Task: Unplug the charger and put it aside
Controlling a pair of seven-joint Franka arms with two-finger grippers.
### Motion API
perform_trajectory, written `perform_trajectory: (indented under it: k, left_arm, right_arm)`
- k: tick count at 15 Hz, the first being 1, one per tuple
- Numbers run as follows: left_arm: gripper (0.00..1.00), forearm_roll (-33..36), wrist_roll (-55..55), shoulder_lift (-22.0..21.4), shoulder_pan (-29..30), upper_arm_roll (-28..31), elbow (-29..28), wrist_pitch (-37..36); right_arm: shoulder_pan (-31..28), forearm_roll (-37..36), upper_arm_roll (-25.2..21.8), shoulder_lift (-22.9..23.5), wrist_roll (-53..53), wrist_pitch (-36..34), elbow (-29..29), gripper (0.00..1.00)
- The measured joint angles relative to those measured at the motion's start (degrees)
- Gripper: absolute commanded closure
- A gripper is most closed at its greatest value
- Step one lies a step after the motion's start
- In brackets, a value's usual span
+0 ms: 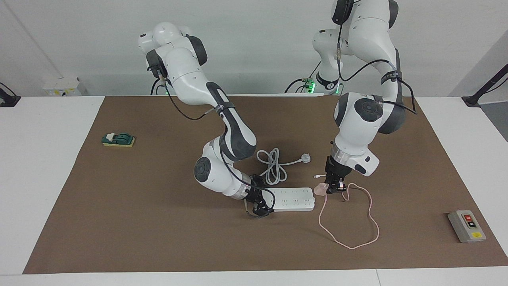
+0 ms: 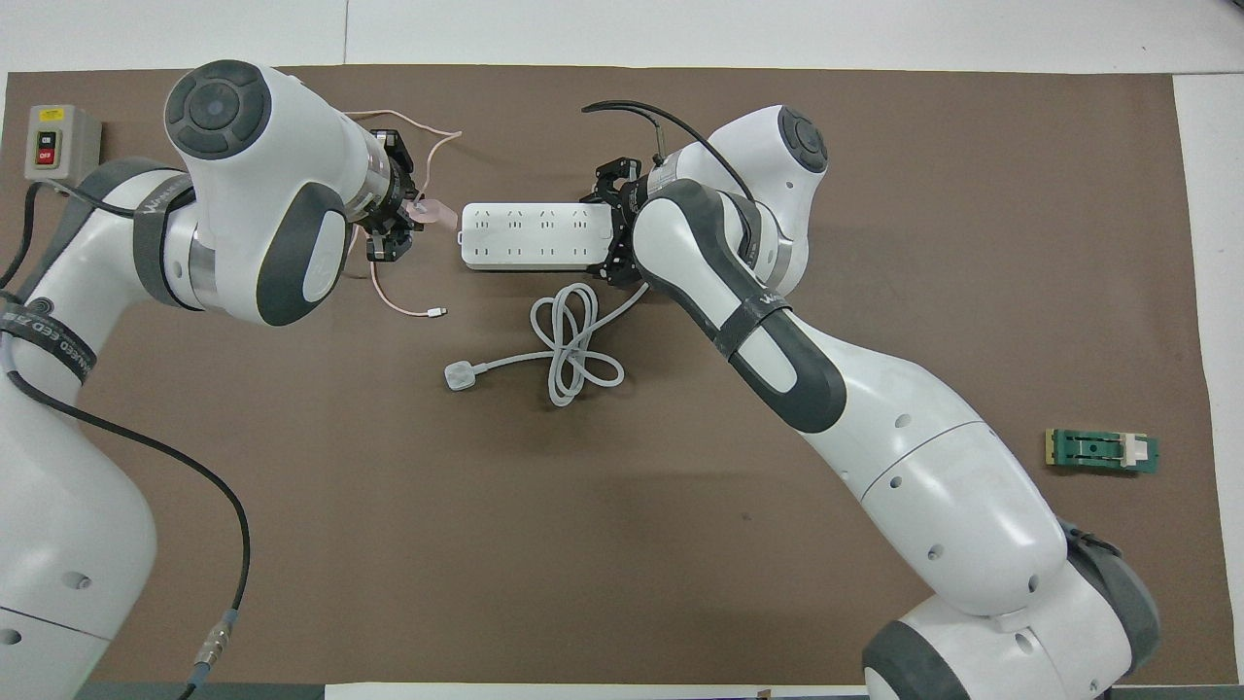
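Brown mat [image 1: 158, 238] covers white table [image 1: 39, 178]; pale wall.

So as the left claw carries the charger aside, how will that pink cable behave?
Probably floppy: the pink cable lies in loose loops on the mat. It should trail limply from the charger in the left claw, and seems light enough to drag without snagging.

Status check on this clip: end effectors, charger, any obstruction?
Left end effector shut on charger, clear of power strip. Right end effector at strip's other end. Nothing obstructing; pink cable trails on mat.
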Motion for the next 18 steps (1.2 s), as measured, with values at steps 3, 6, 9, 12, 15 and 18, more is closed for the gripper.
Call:
perform_trajectory:
  k: [3,6,9,12,15,18]
  left_arm:
    - [1.00,0.01,13.28,-3.98,6.17,0.14,-2.84,-2.28]
    - [1.00,0.01,29.09,-5.70,11.47,0.20,-6.93,-1.94]
    - [0.80,0.01,39.91,-5.77,14.74,0.24,-7.58,-1.89]
    - [0.00,0.01,48.17,-5.85,17.71,0.29,-7.59,-1.90]
    - [0.00,0.01,51.38,-6.03,18.87,0.32,-7.57,-1.90]
    - [0.00,0.04,51.69,-6.62,18.81,0.10,-6.38,-1.89]
  right_arm:
    - [0.02,0.00,0.00,0.00,-0.01,0.04,0.06,0.00]
    - [-0.07,0.00,0.01,-1.38,-0.02,-0.66,0.05,0.00]
    - [-0.69,0.00,-0.31,-5.04,-0.02,-0.85,-1.37,0.00]
    - [-2.80,-0.15,-0.77,-10.99,-0.02,-4.74,-4.83,0.00]
    - [-6.82,-1.61,-0.95,-16.08,-0.57,-12.52,-6.34,0.00]
    - [-10.85,-5.37,-0.97,-20.48,-5.36,-20.56,-6.72,0.00]
